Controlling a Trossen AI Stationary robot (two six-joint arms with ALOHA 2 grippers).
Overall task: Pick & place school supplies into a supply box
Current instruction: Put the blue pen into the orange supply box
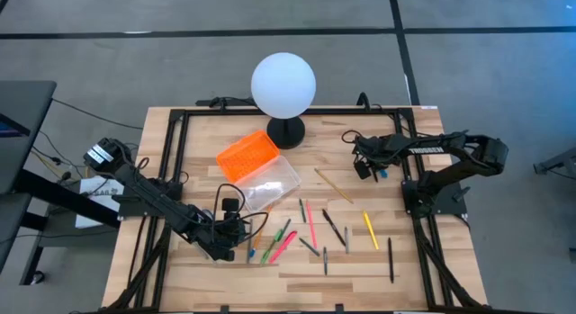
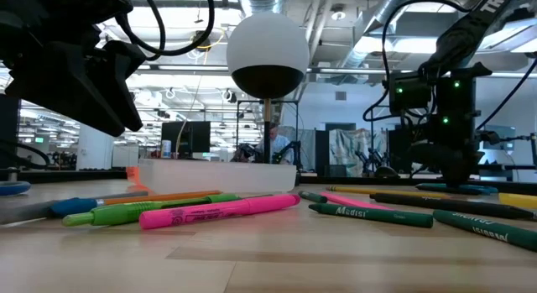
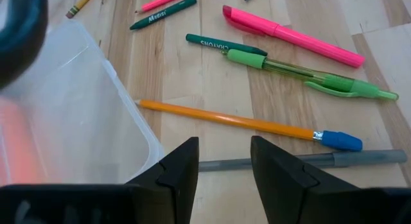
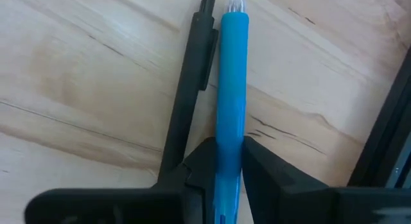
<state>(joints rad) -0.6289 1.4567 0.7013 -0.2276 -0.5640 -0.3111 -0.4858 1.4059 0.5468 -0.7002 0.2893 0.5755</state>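
So the right gripper (image 4: 223, 161) is at the far right part of the desk (image 1: 414, 269), down low, with its fingers (image 4: 200, 167) narrow and pressed on both sides of a blue pen (image 4: 231, 95). A black pen (image 4: 187, 89) lies right beside the blue one, touching it.

The left gripper (image 3: 223, 166) sits at the near left, just beside the corner of the clear supply box (image 3: 83, 115). Its fingers (image 3: 180, 169) are apart with nothing between them, hanging over a grey pen (image 3: 334, 160) and an orange pencil (image 3: 231, 121) with a blue cap.

The box's orange lid (image 1: 247, 155) is open, next to the white globe lamp (image 1: 283, 84). The rest of the supplies are scattered mid-desk: pink highlighter (image 3: 292, 36), green pen (image 3: 308, 76), green crayon (image 3: 164, 13), yellow marker (image 1: 369, 229).
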